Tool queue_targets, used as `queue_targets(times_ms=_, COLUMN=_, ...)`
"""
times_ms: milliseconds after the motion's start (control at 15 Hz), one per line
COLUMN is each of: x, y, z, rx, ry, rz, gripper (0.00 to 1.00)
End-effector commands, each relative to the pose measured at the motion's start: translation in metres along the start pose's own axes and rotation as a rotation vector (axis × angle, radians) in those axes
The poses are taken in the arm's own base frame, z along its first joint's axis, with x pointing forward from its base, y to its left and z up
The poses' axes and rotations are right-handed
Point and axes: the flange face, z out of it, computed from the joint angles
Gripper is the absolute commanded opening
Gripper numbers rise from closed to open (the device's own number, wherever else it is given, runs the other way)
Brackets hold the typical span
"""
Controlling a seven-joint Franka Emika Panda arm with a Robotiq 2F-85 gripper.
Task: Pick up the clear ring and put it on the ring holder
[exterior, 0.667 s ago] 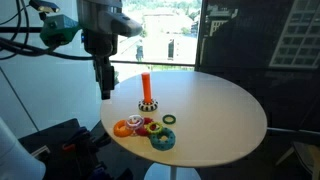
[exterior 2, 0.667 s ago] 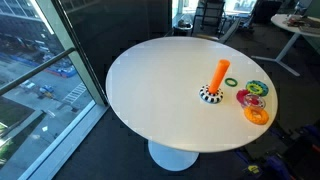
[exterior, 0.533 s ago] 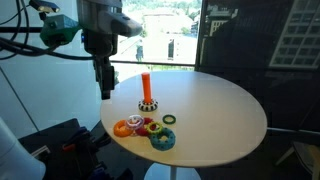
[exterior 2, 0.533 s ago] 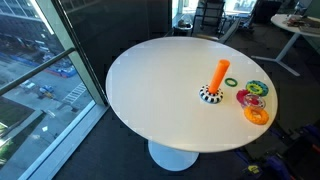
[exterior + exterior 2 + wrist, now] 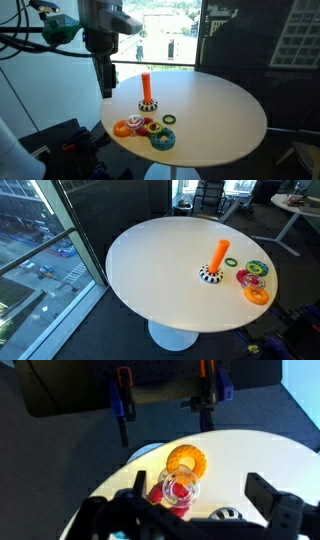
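The clear ring (image 5: 179, 488) lies on top of a red ring (image 5: 172, 494) in the wrist view, just below an orange ring (image 5: 187, 459). I can also make it out in the exterior views. The ring holder, an upright orange peg (image 5: 146, 88) on a round black-and-white base (image 5: 210, 275), stands near the middle of the white round table (image 5: 215, 115); its base edge shows in the wrist view (image 5: 226, 515). My gripper (image 5: 105, 88) hangs open and empty above the table's edge, well above the rings; its fingers (image 5: 190, 512) frame the clear ring.
A cluster of rings lies beside the holder: an orange ring (image 5: 125, 127), a blue toothed ring (image 5: 162, 139), a green ring (image 5: 169, 120) and a red ring (image 5: 247, 277). Windows stand behind the table. Dark equipment sits below the table's edge (image 5: 60, 140).
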Motion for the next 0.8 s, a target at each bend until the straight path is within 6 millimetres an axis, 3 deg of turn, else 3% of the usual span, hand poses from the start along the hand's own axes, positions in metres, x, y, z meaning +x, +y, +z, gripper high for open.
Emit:
queue_targets(times_ms=0, x=0.011, y=-0.009, z=-0.015, rx=-0.013, ry=0.045, rz=0.034, gripper=1.0)
queue_targets(times_ms=400, x=0.042, y=-0.042, z=-0.016, rx=-0.078, ry=0.107, rz=0.073, gripper=1.0)
queue_targets(times_ms=733, x=0.081, y=-0.063, z=0.011, rx=-0.126, ry=0.113, rz=0.117, gripper=1.0)
